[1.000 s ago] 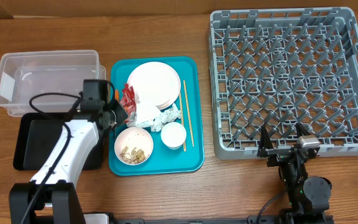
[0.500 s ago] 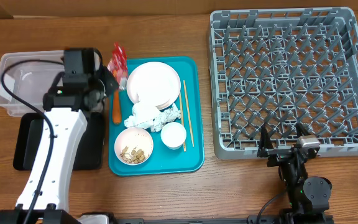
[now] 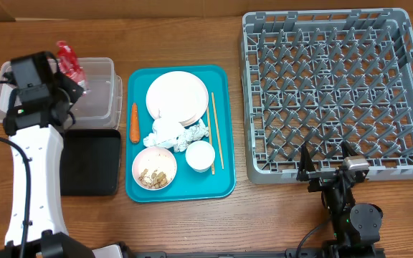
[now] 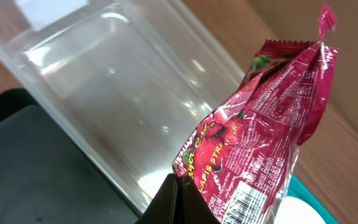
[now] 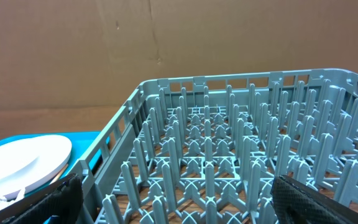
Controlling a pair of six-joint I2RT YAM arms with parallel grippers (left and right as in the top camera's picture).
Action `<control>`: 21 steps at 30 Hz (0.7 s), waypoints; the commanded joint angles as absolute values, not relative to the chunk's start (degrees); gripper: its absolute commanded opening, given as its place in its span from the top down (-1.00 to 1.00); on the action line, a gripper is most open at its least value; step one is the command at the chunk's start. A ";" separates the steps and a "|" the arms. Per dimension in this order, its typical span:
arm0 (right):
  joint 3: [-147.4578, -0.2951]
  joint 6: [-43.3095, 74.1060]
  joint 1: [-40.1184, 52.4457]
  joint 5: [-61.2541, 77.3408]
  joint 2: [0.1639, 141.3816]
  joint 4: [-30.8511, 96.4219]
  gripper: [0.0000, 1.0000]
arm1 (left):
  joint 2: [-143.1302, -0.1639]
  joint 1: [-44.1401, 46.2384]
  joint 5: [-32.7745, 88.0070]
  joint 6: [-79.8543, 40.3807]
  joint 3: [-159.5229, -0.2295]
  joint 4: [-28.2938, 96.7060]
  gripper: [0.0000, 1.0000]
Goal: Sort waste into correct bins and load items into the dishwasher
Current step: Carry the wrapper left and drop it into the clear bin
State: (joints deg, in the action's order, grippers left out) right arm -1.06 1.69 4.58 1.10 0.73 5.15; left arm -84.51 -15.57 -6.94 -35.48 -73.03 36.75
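My left gripper (image 3: 66,81) is shut on the lower edge of the red snack wrapper (image 3: 70,60), which hangs over the clear tub (image 3: 100,102). In the left wrist view the wrapper (image 4: 267,118) stands up from the shut fingertips (image 4: 176,182) above the tub (image 4: 98,74). The black tray (image 3: 92,172) lies just in front of the tub. The carrot piece (image 3: 134,122), tissue (image 3: 165,132), foil (image 3: 194,135), plates (image 3: 178,97), cup (image 3: 200,155), scrap-filled bowl (image 3: 154,168) and chopsticks (image 3: 216,129) lie on the teal tray (image 3: 222,185). My right gripper (image 3: 326,162) is open at the front edge of the grey dish rack (image 3: 335,86).
The right wrist view looks across the rack's upright pegs (image 5: 229,162), with a plate (image 5: 17,163) at the far left. A brown cardboard wall (image 5: 166,43) stands behind the table. Bare wood lies between the teal tray and the rack.
My left arm has lifted the red wrapper off the teal tray and swung it left and back, over the clear tub. The carrot piece now lies uncovered. The right arm has not moved.
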 commanded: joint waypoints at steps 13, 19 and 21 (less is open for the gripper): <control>-0.45 1.52 4.45 0.91 0.16 4.82 -1.00 | -97.19 -22.81 -11.09 -46.52 -74.08 34.04 0.92; -0.45 1.52 4.45 0.93 0.16 4.80 -1.00 | -99.22 -26.24 -10.92 -49.84 -74.08 31.07 0.89; -0.45 1.52 4.45 0.93 0.16 4.82 -1.00 | -99.57 -26.94 -10.94 -51.70 -74.08 30.63 0.85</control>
State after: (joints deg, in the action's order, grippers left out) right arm -1.04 1.67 4.58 1.08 0.73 5.15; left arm -98.35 -25.39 -9.72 -46.92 -73.08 31.33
